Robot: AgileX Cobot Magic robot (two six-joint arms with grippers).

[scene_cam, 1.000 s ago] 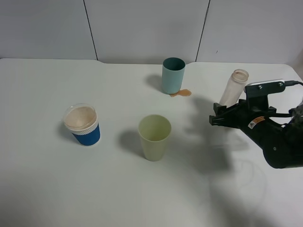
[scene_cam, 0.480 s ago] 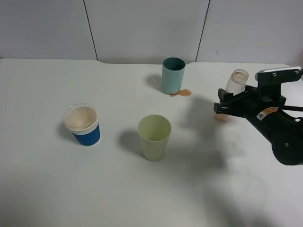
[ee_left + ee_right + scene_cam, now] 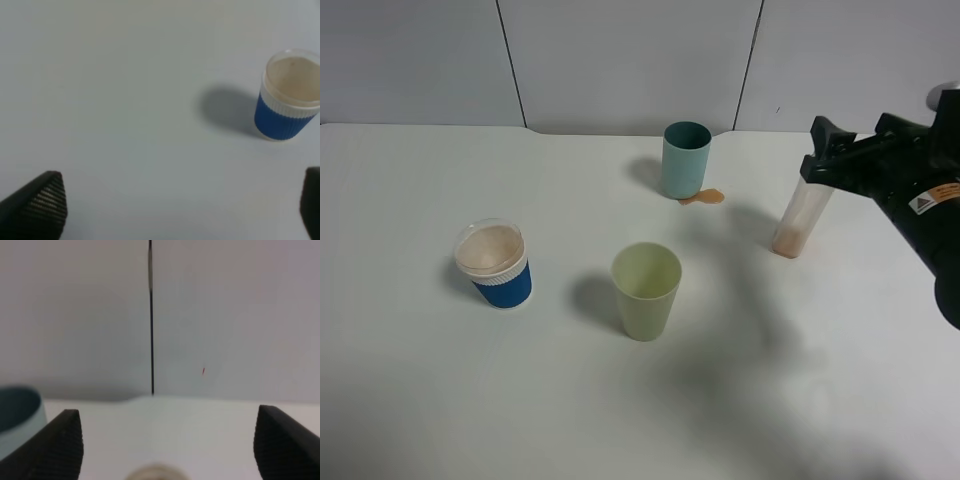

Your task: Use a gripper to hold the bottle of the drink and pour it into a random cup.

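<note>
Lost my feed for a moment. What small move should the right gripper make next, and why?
Probably lift clear and retreat. The right gripper is open above the translucent plastic bottle, which stands upright on the white table holding only a brown residue; a brown spill lies beside the teal tumbler.

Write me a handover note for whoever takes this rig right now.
Right gripper: open, empty, raised above the bottle; its neck shows between the fingers in the wrist view.
Left gripper: open, empty, over bare table near the blue cup.
Bottle stands upright on the table, a little drink at its bottom. Teal cup at the back, a small brown spill by its base.
Done: bottle released. Left: unclear from here whether the teal cup got enough; check it.
</note>
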